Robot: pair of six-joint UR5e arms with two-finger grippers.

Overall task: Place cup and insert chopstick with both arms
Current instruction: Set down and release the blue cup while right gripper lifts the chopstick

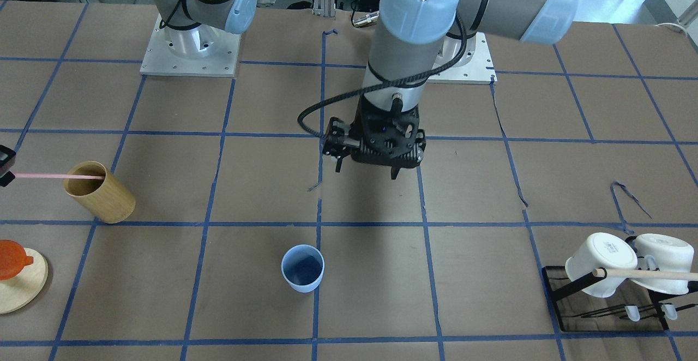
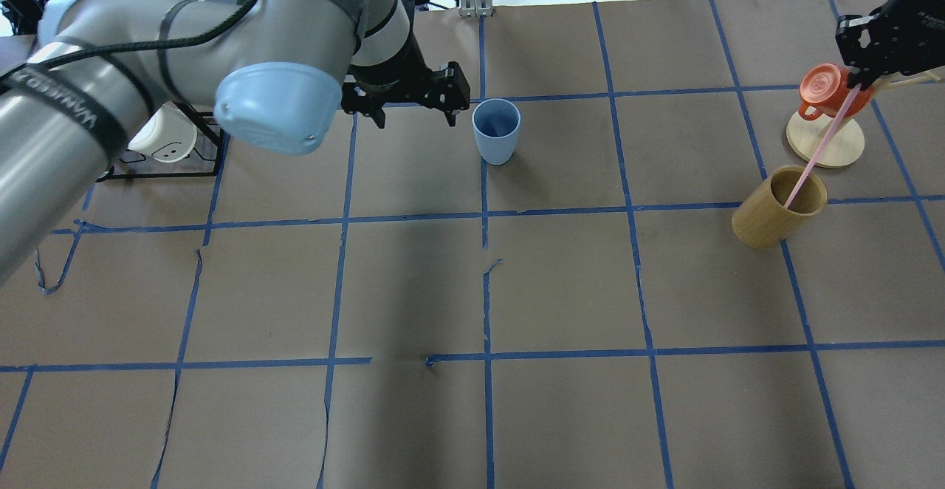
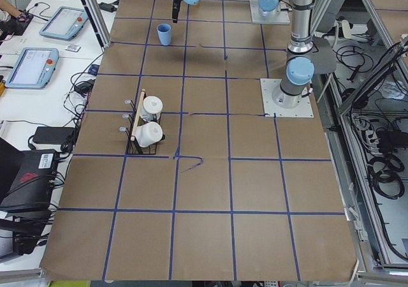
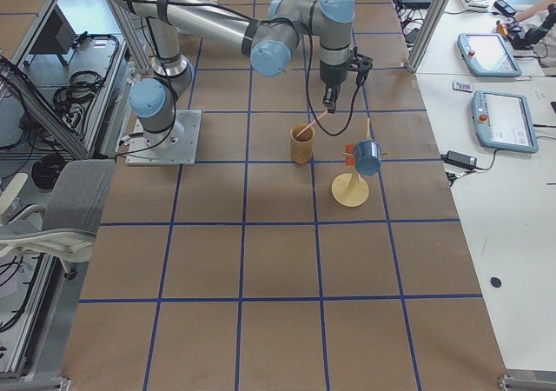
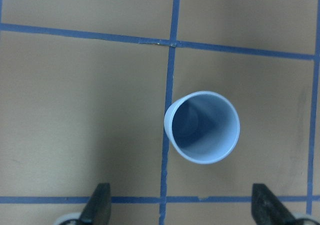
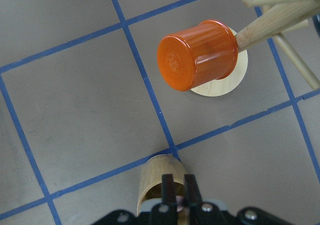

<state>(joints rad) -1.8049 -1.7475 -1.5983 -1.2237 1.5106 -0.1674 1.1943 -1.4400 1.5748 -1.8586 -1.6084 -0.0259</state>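
Observation:
The pale-blue cup (image 1: 302, 268) stands upright on the table and also shows in the overhead view (image 2: 496, 131) and the left wrist view (image 5: 202, 127). My left gripper (image 1: 366, 174) is open and empty, hovering just beside the cup on the robot's side; in the overhead view (image 2: 415, 123) it is left of the cup. My right gripper (image 2: 856, 81) is shut on the top of the pale-pink chopstick (image 2: 812, 156). The stick's lower end sits inside the tan wooden holder (image 2: 775, 208). In the right wrist view the closed fingers (image 6: 172, 187) sit right above the holder (image 6: 155, 177).
An orange cup (image 2: 827, 89) hangs on a wooden peg stand (image 2: 827, 145) just beyond the holder. White mugs (image 1: 600, 265) hang on a black rack (image 1: 561, 306) with a wooden rod at the table's other end.

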